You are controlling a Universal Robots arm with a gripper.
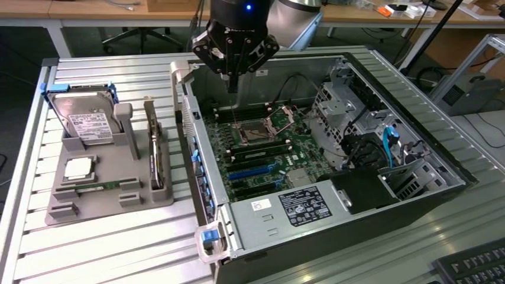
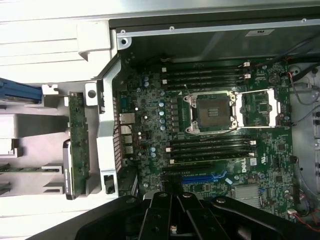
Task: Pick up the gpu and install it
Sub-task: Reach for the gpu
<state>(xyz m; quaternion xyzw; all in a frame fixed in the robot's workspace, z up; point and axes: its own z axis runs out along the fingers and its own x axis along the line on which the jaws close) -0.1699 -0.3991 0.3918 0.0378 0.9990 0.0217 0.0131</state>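
Bench (image 1: 118,248): slatted metal top carrying everything below.

Computer case (image 1: 442,171): lies open on its side and takes up the 3 o'clock half of the exterior view. The motherboard (image 1: 268,148) is exposed, with its CPU socket (image 2: 210,112) uncovered. The power supply (image 1: 304,207) sits at the case's 6 o'clock end.

Grey holder (image 1: 103,204): on the bench at 9 o'clock of the case.

Hard drive (image 1: 87,124): propped at the holder's 12 o'clock end.

gpu (image 1: 155,151): stands on edge in the holder's slot nearest the case, at 3 o'clock of the hard drive. It is not in the case.

Tool (image 1: 232,87): fingers together with nothing between them. It hangs above the case's 11 o'clock corner, apart from the gpu.

Memory stick (image 1: 91,187): stands on edge in the holder at 6 o'clock of the hard drive.
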